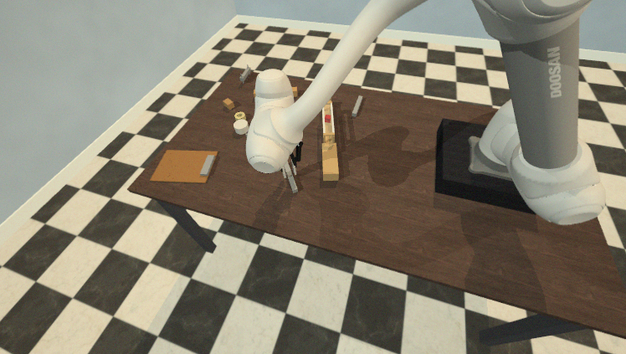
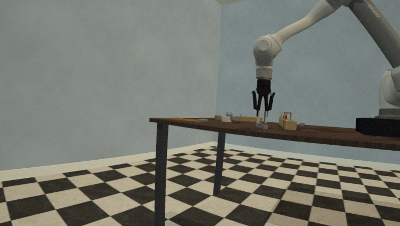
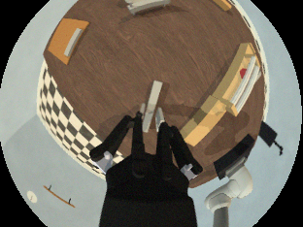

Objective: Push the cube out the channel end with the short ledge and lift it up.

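The small red cube sits inside the long wooden channel, in its far half; it also shows in the wrist view. A thin grey bar lies flat on the table left of the channel's near end. My gripper points straight down over this bar, fingertips just above the table at the bar's far part. The fingers stand a narrow gap apart on either side of the bar and do not clamp it. The arm's wrist partly hides the fingers in the top view.
An orange board carrying a grey block lies at the table's left front. A white cylinder, a yellow ring and a small brown block stand behind the gripper. Another grey bar lies right of the channel. The arm's black base is at the right.
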You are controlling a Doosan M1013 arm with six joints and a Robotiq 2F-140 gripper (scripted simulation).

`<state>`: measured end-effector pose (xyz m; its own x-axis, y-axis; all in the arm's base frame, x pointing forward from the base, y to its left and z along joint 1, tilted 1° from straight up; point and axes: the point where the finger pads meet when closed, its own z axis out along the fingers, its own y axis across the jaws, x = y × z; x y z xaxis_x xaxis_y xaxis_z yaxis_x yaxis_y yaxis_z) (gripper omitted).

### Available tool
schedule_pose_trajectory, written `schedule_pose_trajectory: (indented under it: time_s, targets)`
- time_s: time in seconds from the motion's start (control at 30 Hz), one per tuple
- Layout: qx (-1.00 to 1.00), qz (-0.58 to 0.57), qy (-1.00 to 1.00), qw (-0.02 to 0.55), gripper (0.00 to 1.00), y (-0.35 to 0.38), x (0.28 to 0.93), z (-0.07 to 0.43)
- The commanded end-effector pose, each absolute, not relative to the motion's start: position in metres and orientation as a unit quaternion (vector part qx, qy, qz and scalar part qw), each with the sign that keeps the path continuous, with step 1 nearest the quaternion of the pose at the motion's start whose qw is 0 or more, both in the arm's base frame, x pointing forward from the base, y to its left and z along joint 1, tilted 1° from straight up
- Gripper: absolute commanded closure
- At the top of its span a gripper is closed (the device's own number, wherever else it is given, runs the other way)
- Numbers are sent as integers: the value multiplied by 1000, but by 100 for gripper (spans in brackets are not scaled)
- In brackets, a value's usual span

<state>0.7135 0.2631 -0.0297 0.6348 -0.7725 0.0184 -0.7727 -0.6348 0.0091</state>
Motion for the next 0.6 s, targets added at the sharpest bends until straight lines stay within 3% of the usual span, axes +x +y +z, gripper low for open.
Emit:
schedule_pose_trajectory:
  time_s: [0.0, 0.57]
  targets:
    - [904, 6, -427, 8, 77, 263, 714, -37]
    - [904, 6, -427, 8, 77, 263, 714, -49]
